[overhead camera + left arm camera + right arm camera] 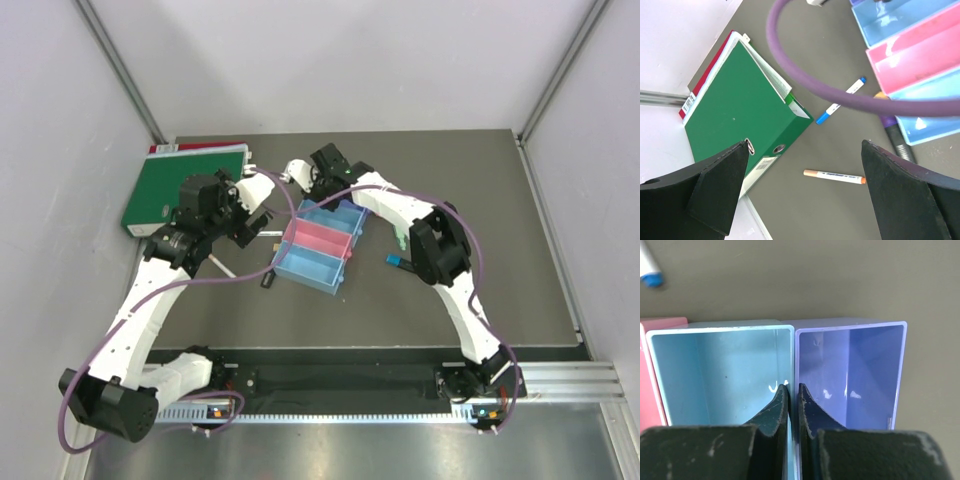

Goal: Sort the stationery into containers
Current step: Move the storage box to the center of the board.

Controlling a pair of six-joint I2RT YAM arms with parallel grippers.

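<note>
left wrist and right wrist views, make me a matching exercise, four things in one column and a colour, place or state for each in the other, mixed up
Column one:
1. left claw
2. right claw
3. binder
4. orange-ended pen

Column two:
a. shut, over the wall shared by two bins
b. green
c. open wide
d. lying on the table, outside the bins

Pairs: 1-c, 2-a, 3-b, 4-d
</note>
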